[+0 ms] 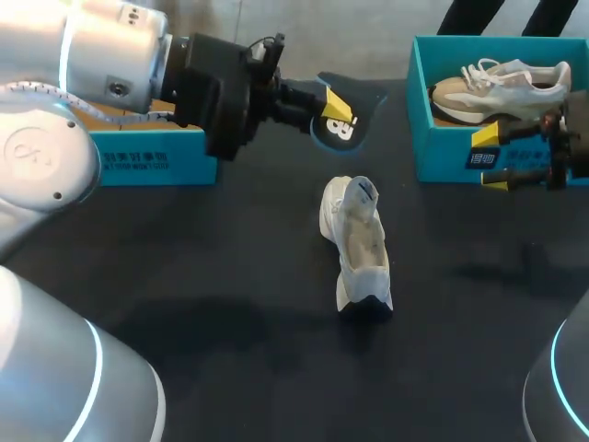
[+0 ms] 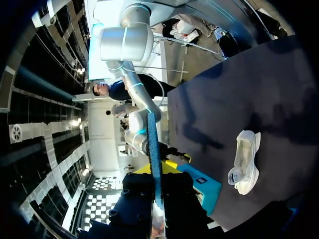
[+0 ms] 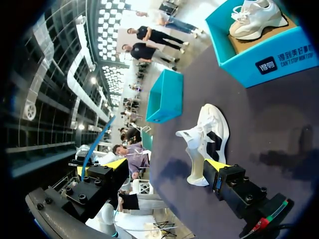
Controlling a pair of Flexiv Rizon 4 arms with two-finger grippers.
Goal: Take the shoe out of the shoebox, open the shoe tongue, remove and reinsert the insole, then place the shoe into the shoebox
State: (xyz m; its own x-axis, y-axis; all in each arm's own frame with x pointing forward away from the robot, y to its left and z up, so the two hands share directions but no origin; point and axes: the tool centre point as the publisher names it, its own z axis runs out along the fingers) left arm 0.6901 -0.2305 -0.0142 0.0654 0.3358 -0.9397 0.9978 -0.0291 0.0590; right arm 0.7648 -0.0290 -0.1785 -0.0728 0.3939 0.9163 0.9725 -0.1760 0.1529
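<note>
Two shoes from where I stand: one white mesh sneaker (image 1: pixel 355 241) in the middle of the dark table (image 1: pixel 184 276), and one beige-and-white lace-up sneaker (image 1: pixel 502 85) inside the teal cardboard shoebox (image 1: pixel 442 152) at the upper right of the frame. There are two teal boxes in all. The second teal cardboard box (image 1: pixel 138 158) sits at the upper left, largely hidden behind the left arm, so only part of its inside can be seen. There is one insole, a dark foam insole with a blue underside (image 1: pixel 345 124). It is held off the table at the upper middle by the left gripper (image 1: pixel 327 103), whose fingers are pinched onto it. Only the upper yellow tip shows from above, the lower one being covered by the insole. From the left wrist the insole (image 2: pixel 154 159) shows only as a thin blue edge running out between the fingers of the left gripper (image 2: pixel 157 172). The right gripper (image 1: pixel 492 161) hangs at the right edge, in front of the shoebox wall, its arm cut off by the frame. Its fingers are spread wide with nothing in them. Its wrist view shows the right gripper (image 3: pixel 166 165) with the white sneaker (image 3: pixel 207 139) lying ahead, apart from both tips. Whether the sneaker's tongue is pulled open is hard to make out.
</note>
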